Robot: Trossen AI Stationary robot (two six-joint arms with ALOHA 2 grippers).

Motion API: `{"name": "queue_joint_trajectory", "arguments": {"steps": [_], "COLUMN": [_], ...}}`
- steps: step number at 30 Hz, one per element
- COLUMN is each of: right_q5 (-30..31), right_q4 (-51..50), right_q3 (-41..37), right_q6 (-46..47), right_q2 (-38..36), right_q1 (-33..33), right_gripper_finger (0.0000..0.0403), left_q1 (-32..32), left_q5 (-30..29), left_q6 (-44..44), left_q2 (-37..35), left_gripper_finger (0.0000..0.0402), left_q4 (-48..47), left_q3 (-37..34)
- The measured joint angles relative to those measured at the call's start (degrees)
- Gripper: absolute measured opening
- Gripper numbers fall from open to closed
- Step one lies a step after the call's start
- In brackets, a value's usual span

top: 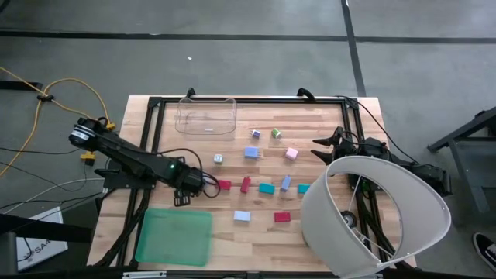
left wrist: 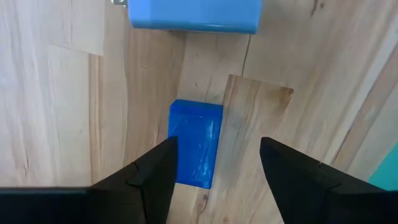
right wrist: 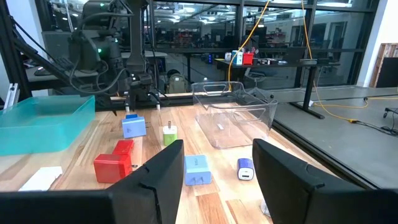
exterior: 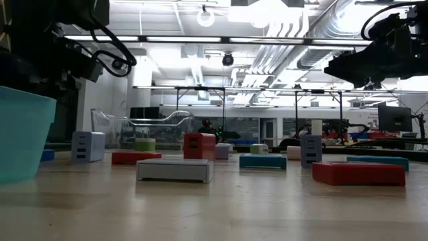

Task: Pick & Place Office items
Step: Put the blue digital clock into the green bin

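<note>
Between our left gripper's [left wrist: 214,171] spread fingers lies a blue block [left wrist: 195,143], ungripped; right gripper [right wrist: 214,171] waits apart, empty. Clear bin [top: 205,116] looks empty; nearly all items remain.

Small plastic office blocks in red [top: 224,184], teal [top: 266,188], pink [top: 291,153], green [top: 276,133] and light blue [top: 242,216] are lying scattered flat across the table's middle. A glossy dark blue rectangular block [left wrist: 196,142] is lying flat at the left of the scatter.

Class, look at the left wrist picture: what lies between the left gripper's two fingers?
In the left wrist view, the left gripper stands open, and a dark blue block lies flat on the wooden table between its fingers, nearer one finger.
</note>
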Motion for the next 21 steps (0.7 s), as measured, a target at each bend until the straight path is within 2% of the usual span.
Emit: {"name": "queue_joint_trajectory", "arguments": {"steps": [7, 21], "right_q5": [0.0, 0.0], "right_q4": [0.0, 0.1], "right_q3": [0.0, 0.0], "right_q6": [0.0, 0.0], "right_q2": [0.0, 0.0], "right_q1": [0.0, 0.0], "right_gripper_finger": [0.0178, 0.0178], "left_q1": [2.0, 5.5], "left_q5": [-0.8, -0.3], "left_q6": [0.5, 7.9], "left_q2": [0.0, 5.5], "left_gripper_finger": [0.0265, 0.0269], "left_q4": [0.0, 1.0], "left_q3": [0.0, -0.8]}}
